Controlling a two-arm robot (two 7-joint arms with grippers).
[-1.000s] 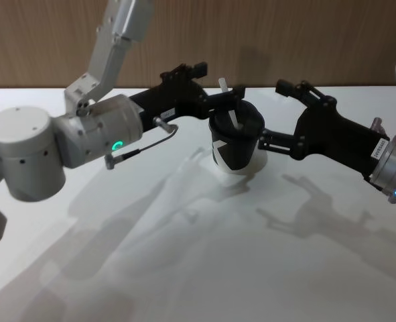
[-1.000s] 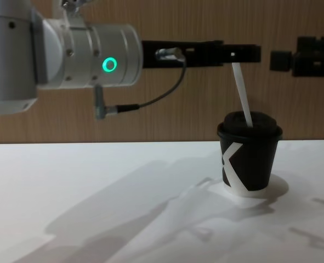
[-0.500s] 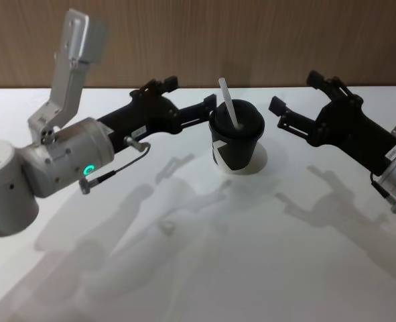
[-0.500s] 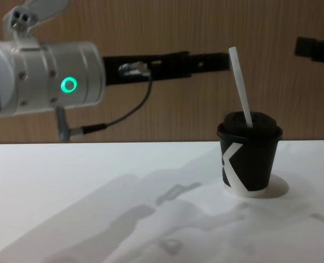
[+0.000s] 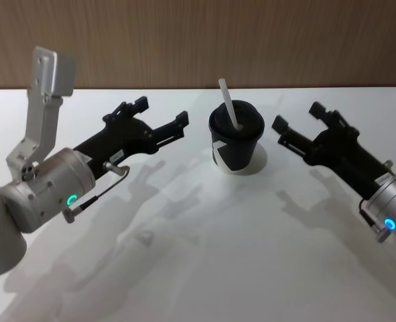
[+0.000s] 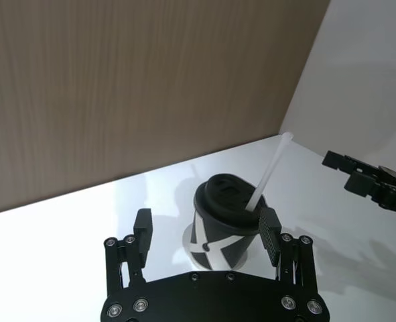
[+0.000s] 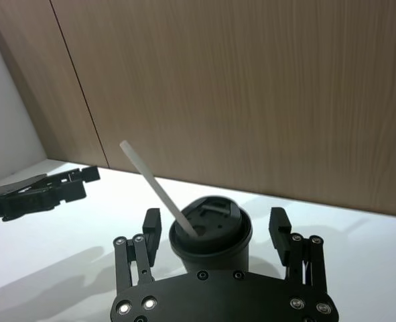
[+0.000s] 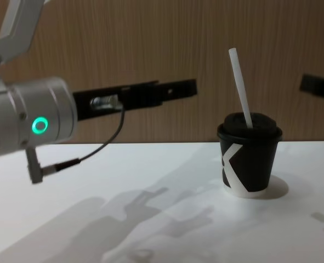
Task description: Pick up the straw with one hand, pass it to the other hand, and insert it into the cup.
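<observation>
Left tool point(image 5: 162, 113) open and empty, clear of the cup point(image 5: 236, 138) toward the counter's point(image 5: 204, 268) left edge; right tool point(image 5: 298, 117) open, empty, opposite; straw point(image 5: 228, 103) standing tilted in the cup's lid, near the counter's far edge

Head view from above, chest level, sharing cup point(image 5: 236, 139).

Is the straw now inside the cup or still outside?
Inside: the straw passes through the lid of the cup and leans, with no gripper holding it.
</observation>
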